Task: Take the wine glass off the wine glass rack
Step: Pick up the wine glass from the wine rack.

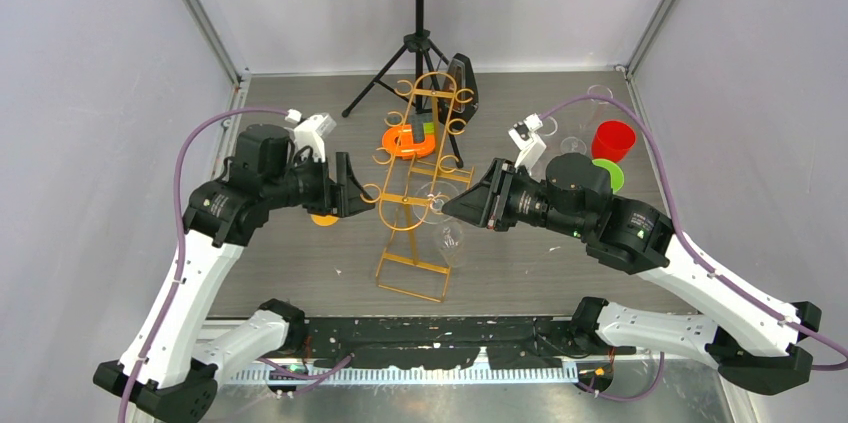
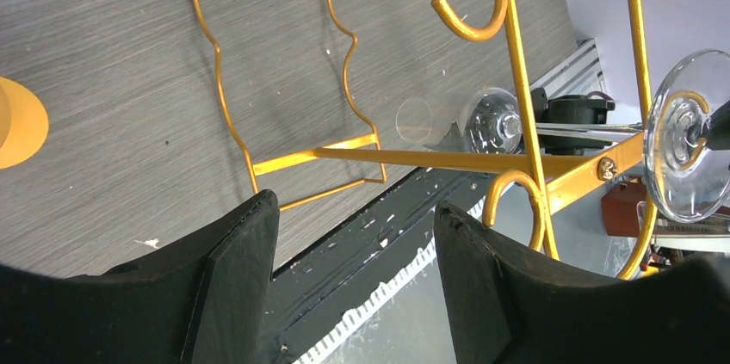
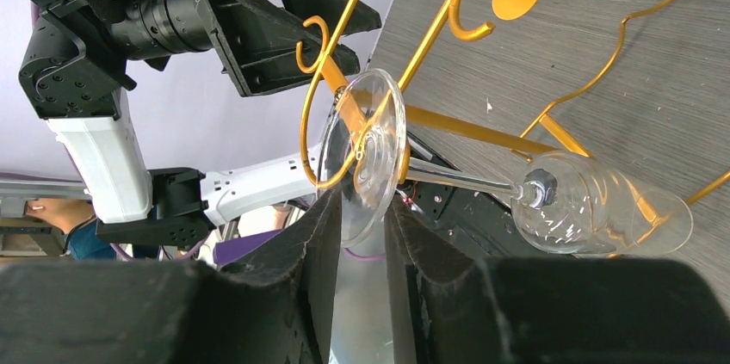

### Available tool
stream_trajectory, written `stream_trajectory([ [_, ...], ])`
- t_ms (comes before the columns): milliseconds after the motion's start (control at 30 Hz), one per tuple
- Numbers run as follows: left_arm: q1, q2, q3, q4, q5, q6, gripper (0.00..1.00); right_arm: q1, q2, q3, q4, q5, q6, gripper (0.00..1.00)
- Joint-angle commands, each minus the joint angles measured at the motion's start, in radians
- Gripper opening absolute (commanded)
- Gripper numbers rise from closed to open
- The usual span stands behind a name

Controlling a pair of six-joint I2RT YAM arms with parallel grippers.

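Observation:
The gold wire wine glass rack (image 1: pixel 404 201) stands mid-table between the two arms. A clear wine glass (image 1: pixel 448 237) hangs upside down from its right rail, foot up in a scroll hook. In the right wrist view my right gripper (image 3: pixel 360 213) is part open around the rim of the foot of the wine glass (image 3: pixel 366 153), and the bowl (image 3: pixel 594 213) points away to the right. My left gripper (image 1: pixel 365 191) stands open just left of the rack, with nothing between its fingers (image 2: pixel 241 252). From the left wrist, the rack (image 2: pixel 516 80) and the glass's foot (image 2: pixel 689 136) show to the right.
A black tripod music stand (image 1: pixel 420 3) is at the back. An orange ring object (image 1: pixel 408 141) lies under the rack's far end. A red cup (image 1: pixel 612 140), a green disc (image 1: pixel 610 178) and another clear glass (image 1: pixel 590 108) sit at the right. An orange piece (image 1: pixel 324 218) lies under the left gripper.

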Motion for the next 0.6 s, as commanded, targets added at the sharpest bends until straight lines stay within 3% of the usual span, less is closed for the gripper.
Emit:
stream_trajectory([
  [0,-0.009,-0.003,0.001,0.036,0.021,-0.002,0.65,-0.001,-0.014,0.062,0.126,0.014,0.022,0.32],
  [567,-0.012,0.002,0.005,0.032,0.018,0.004,0.65,-0.001,0.019,0.088,0.116,0.008,0.016,0.36],
])
